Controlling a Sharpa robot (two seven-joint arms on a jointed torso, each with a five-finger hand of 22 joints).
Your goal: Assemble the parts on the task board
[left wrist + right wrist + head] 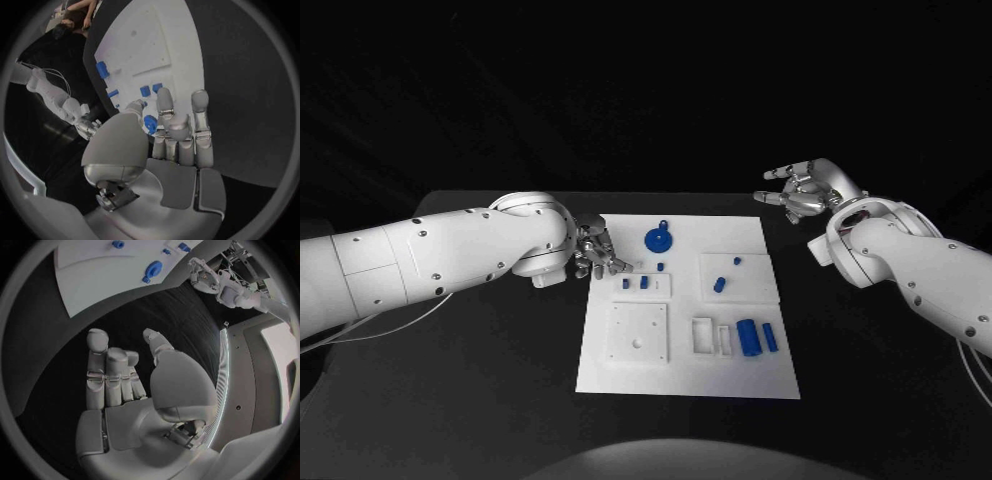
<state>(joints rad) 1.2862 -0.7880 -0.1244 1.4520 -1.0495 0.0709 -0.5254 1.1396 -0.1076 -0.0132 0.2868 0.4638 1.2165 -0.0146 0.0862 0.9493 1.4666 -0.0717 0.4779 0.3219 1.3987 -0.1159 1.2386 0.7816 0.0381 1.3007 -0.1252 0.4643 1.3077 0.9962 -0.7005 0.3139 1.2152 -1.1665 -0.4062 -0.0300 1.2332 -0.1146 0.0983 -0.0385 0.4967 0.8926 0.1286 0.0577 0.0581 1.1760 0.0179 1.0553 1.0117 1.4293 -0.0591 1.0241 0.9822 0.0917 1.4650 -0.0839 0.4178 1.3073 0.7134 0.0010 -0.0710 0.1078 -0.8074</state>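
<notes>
The white task board [689, 375] lies in the middle of the table. At its far end sits a round blue part [661, 240], also seen at the round blue part [152, 271]. Small blue pieces [638, 283] stand in the left block, one small piece [656, 267] lies just beyond them, and two blue cylinders [760, 336] lie near the right edge. My left hand [599, 255] hovers over the board's left edge, fingers [199, 107] pointing down beside the small piece [150, 124], holding nothing. My right hand [800, 192] is raised past the far right corner, fingers apart, empty.
A raised white square plate [639, 335] with a hole sits at the board's near left. Another raised plate [740, 275] at the right carries two blue pieces. Bare black table [877, 400] lies on both sides of the board.
</notes>
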